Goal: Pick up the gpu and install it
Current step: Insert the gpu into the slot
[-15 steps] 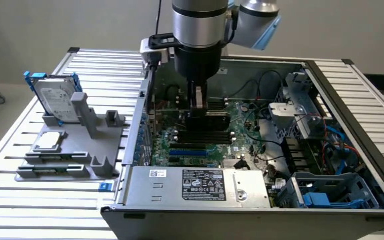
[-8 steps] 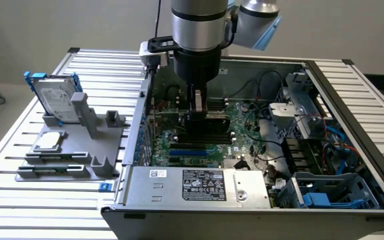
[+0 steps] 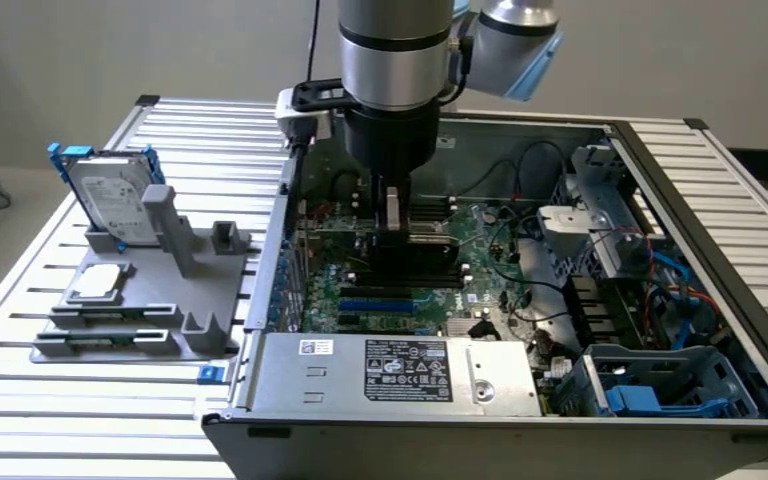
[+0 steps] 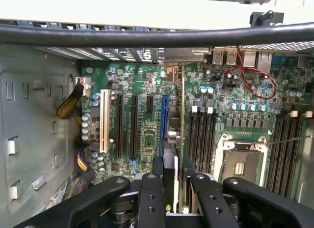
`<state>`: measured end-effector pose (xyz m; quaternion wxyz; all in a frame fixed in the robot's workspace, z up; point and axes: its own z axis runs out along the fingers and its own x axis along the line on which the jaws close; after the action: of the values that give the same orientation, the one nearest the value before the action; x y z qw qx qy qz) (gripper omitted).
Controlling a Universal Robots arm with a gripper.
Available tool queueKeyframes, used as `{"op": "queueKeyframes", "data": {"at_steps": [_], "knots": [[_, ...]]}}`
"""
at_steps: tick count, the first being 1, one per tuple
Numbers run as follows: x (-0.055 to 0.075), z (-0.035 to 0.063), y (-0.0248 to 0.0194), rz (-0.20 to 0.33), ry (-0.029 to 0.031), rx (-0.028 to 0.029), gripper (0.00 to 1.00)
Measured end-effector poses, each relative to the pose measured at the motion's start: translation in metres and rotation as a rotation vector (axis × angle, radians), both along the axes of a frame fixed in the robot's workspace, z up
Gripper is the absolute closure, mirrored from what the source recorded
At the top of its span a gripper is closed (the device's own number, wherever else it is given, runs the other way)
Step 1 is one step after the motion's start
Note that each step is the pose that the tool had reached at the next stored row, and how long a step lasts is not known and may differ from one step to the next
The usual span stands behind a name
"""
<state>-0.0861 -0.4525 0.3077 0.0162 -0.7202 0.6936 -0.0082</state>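
Grips the gpu (image 3: pixel 418 262) with the tool (image 3: pixel 395 222), closed on the card's upper edge. Holds the card upright, edge down, inside the open case (image 3: pixel 704 190) and over the motherboard (image 3: pixel 498 275), black shroud turned toward the exterior camera.

Wrist view: meets the card edge-on between the two black fingers (image 4: pixel 149 188), one against each face. Holds it just beside the blue slot (image 4: pixel 164 115), between that slot and the memory slots (image 4: pixel 201 134). Cannot tell whether the lower edge sits in a slot or hangs just above the board. Socket (image 4: pixel 240 164) beyond the memory slots, well apart from the card.

On the desk (image 3: pixel 37 400), at the exterior view's left of the case and well apart from the tool:
- grey holder (image 3: pixel 157 335);
- drive (image 3: pixel 111 195) with blue rails, standing upright at the holder's far end;
- square silver chip (image 3: pixel 101 283), lying flat near the holder's middle.

Along the near wall of the case: power supply (image 3: pixel 398 370), label up. At the exterior view's right, inside the case: cables and blue plastic parts (image 3: pixel 638 395).
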Motion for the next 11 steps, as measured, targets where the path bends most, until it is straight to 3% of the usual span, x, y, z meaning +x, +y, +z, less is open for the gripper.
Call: {"op": "queueKeyframes", "data": {"at_steps": [8, 11], "knots": [[-0.0002, -0.0028, -0.0065, -0.033, 0.0, -0.0001, 0.74], [-0.0004, -0.0045, -0.007, -0.039, 0.0, -0.0004, 0.74]]}}
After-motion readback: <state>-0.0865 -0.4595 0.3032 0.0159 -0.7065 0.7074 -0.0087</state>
